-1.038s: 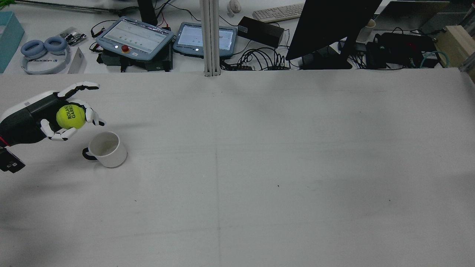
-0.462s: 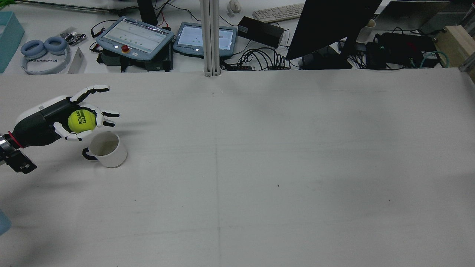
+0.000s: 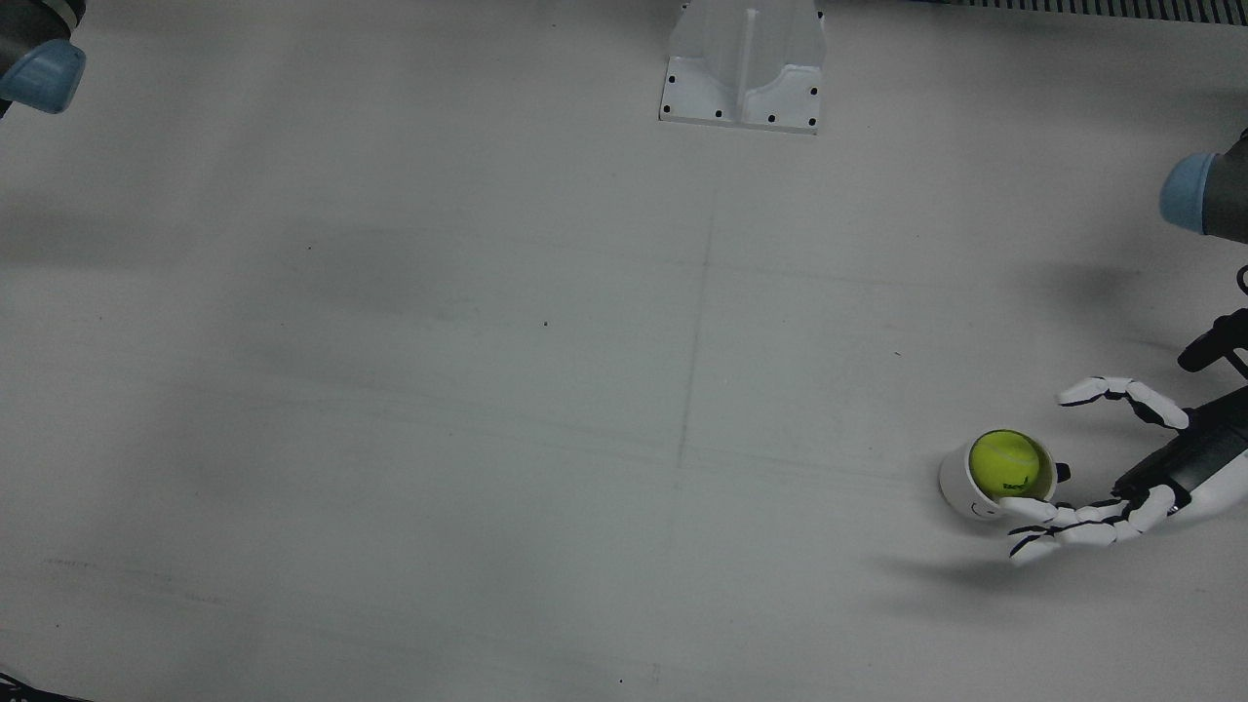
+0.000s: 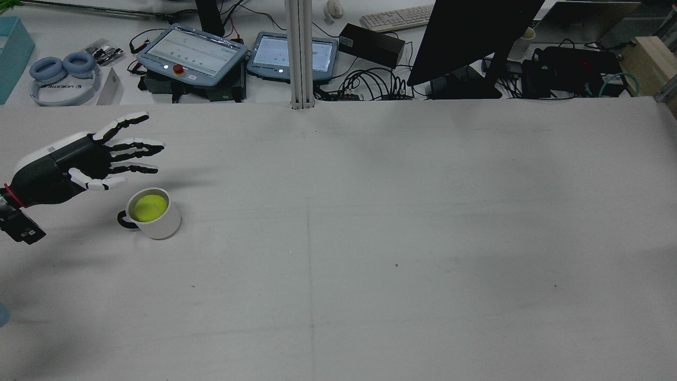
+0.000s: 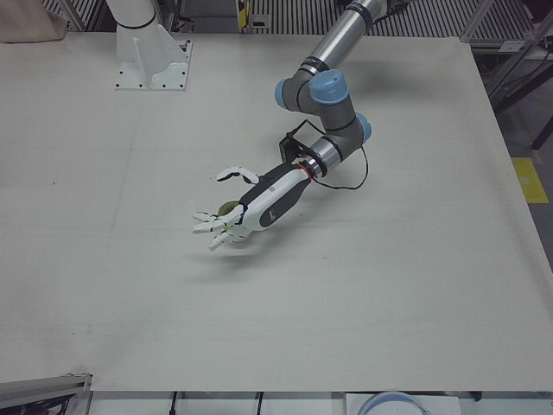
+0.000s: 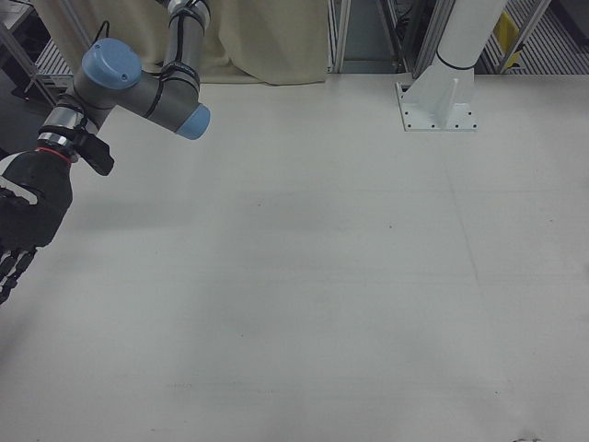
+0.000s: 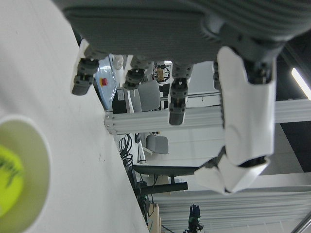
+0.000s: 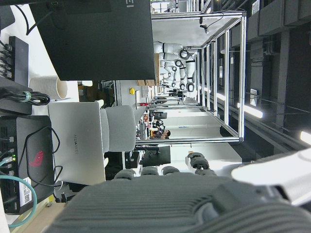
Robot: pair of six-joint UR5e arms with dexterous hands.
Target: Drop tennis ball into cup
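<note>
The yellow-green felt tennis ball (image 4: 147,207) sits inside the white ceramic cup (image 4: 158,225) with a black handle, which stands upright on the pale grey worktop (image 4: 370,238) near its left edge in the rear view. Dark lettering shows on the ball in the front view, too small to read there. The black-and-white left hand (image 4: 95,159) hovers just beyond the cup, fingers (image 4: 135,155) spread wide and straight, holding nothing; in the front view its lower fingers reach over the cup's rim. In the left hand view the cup's opening with the ball fills the lower left corner under the splayed fingers.

The right hand (image 6: 23,221) appears only at the left edge of the right-front view, dark palm hanging over the worktop, well apart from the cup; whether its fingers are spread or curled cannot be told.

Behind the worktop, a white box under a pale blue pair of headphones (image 4: 62,79) carries the word "UDEXRE", seen upside down. Two grey teach pendants (image 4: 193,53) with lit screens lie beside a black monitor (image 4: 470,37). In the right hand view a silver laptop reads "HUAWEI".
</note>
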